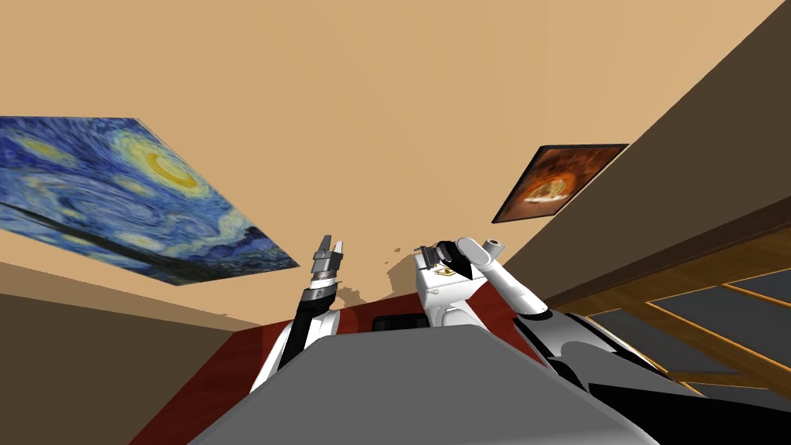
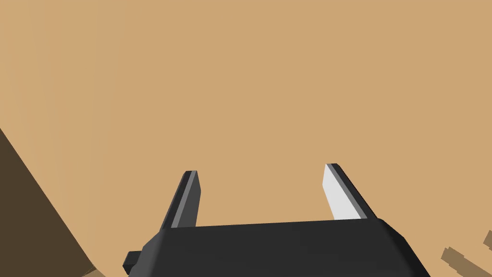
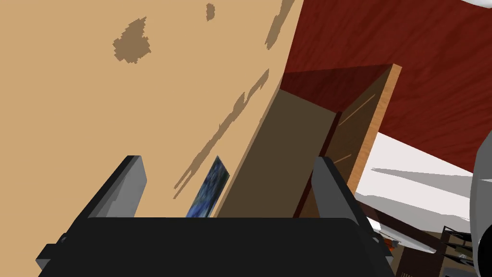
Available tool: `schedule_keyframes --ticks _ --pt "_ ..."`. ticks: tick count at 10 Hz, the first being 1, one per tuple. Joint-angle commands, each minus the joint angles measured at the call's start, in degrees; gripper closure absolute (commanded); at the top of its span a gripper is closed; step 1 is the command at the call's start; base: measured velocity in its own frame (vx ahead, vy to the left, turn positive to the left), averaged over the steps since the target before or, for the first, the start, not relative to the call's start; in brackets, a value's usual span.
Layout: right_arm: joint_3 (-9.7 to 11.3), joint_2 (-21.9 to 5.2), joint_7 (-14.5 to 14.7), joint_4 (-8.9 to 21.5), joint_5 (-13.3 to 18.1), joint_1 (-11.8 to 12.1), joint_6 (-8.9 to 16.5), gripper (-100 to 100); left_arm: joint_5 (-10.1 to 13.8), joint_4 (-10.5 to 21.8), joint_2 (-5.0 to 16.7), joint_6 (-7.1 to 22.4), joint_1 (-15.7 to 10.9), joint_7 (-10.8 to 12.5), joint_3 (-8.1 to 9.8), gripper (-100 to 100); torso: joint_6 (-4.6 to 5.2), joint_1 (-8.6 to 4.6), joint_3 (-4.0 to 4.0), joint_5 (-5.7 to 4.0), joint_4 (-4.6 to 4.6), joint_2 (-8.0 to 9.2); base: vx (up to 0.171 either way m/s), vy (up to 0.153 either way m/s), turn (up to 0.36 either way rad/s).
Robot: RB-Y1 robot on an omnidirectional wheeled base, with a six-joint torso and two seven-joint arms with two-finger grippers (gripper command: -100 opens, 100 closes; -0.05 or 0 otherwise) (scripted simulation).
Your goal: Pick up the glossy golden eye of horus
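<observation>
**Q:** What are the two grippers doing?

**A:** The right gripper (image 3: 230, 161) is spread wide, and there is nothing between its two grey fingers. The left gripper (image 1: 330, 247) is raised with its tips up, a little apart from the right arm on its left side. It is also spread and empty.

**Q:** Where is the eye of horus, and what does it look like?

**A:** In the head view the eye of horus (image 1: 444, 270) is a tiny mark just under the right gripper's dark body, set against a white box-like object. It is a yellow-gold eye shape edged with thin dark strokes. It is too small to show any shine, and I cannot tell whether anything touches it.

**Q:** What lies further out?

**A:** Past the right gripper's fingers is a tan wall (image 3: 120, 106) mottled with darker patches. Beside that stands a brown wooden panel (image 3: 355, 139) on a red-brown, wood-grained plane (image 3: 408, 48). I cannot tell whether that plane is a floor or a top. In the head view a blue painting (image 1: 131, 201) of swirling sky hangs on the wall left of the left gripper. An orange-brown framed picture (image 1: 560, 181) hangs to the right of the right arm.
</observation>
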Motion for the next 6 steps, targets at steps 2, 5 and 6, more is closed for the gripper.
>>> schedule_keyframes --ticks 2,5,6 --pt "0.62 -1.41 -0.24 1.35 4.35 -1.3 -1.42 -100 0.0 0.0 0.0 0.0 0.0 0.0 0.0 0 -0.02 -0.01 0.0 0.0 0.0 0.01 -0.011 -0.003 0.074" --pt "1.63 -3.9 -0.74 2.91 9.32 -2.83 -3.83 -100 0.0 0.0 0.0 0.0 0.0 0.0 0.0 0 0.0 0.0 0.03 0.0 0.01 0.05 -0.015 -0.003 0.063" --pt "1.63 -3.9 -0.74 2.91 10.4 -2.83 -3.83 -100 0.0 0.0 0.0 0.0 0.0 0.0 0.0 0 -0.01 0.0 0.03 0.0 0.01 0.05 -0.014 -0.002 0.047"
